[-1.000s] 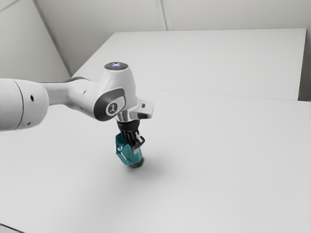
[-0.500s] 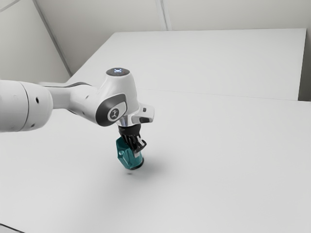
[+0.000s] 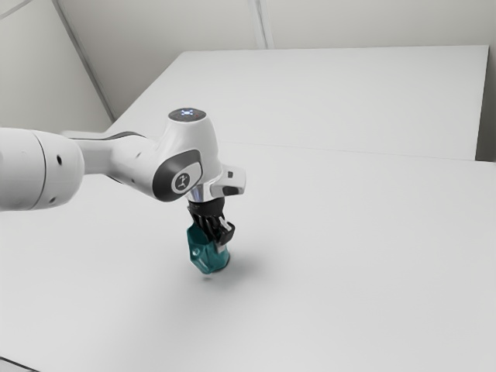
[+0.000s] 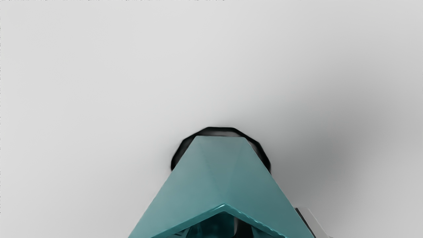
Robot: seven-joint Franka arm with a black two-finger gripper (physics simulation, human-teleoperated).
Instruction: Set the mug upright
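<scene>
Teal mug (image 3: 203,260) w/ a black base (image 4: 222,131) is tilted, mouth leaning to the exterior view's left, just left of ctr, on the near side of the table (image 3: 349,271). Gripper (image 3: 221,240) is clamped on the mug's wall: one finger (image 4: 244,229) inside, the other (image 4: 310,219) outside. White arm (image 3: 132,159) comes in from the exterior view's left. Can't tell if base & table touch.

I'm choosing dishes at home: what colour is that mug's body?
The mug's body is teal, seen best in the wrist view.
</scene>
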